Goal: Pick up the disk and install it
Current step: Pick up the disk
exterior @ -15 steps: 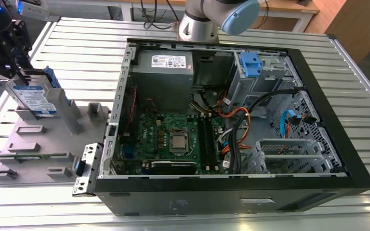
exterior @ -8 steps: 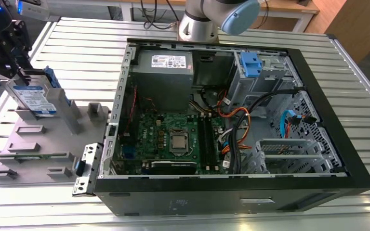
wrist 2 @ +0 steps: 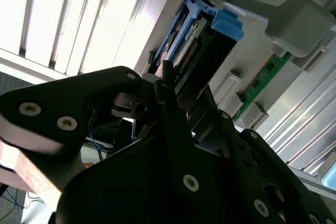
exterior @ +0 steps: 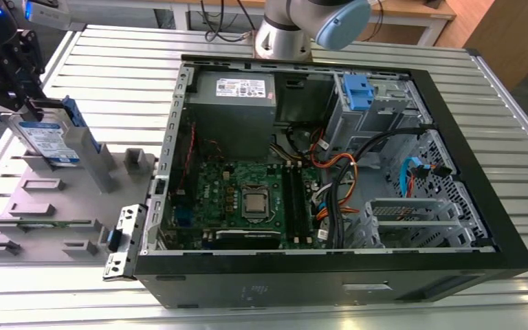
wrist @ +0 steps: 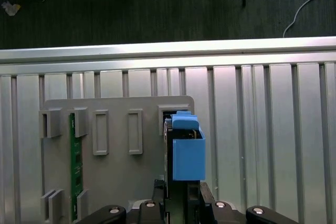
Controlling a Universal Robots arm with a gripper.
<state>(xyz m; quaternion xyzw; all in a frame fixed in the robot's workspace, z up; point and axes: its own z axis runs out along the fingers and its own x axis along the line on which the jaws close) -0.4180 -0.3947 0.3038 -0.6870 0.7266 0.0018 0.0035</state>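
Tool [exterior: 35, 104]: at the exterior view's left, over grey fixture plate [exterior: 25, 230]; sits astride the disk's upper end. Clamped or slack: clamped.
Disk [exterior: 51, 141]: upright, slightly tilted, in the plate's holder, directly under the tool; blue carrier frame [wrist: 188, 153] along its edge.
PC case [exterior: 489, 213]: open, on slatted worktop [exterior: 108, 62], well apart from disk, twd exterior view's right.

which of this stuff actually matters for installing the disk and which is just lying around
For the job:
- disk, standing in the grey holder
- gripper, at the disk's top edge
- open computer case
- drive bay

Just there:
- memory stick in the holder
- power-supply box
- motherboard
- cables
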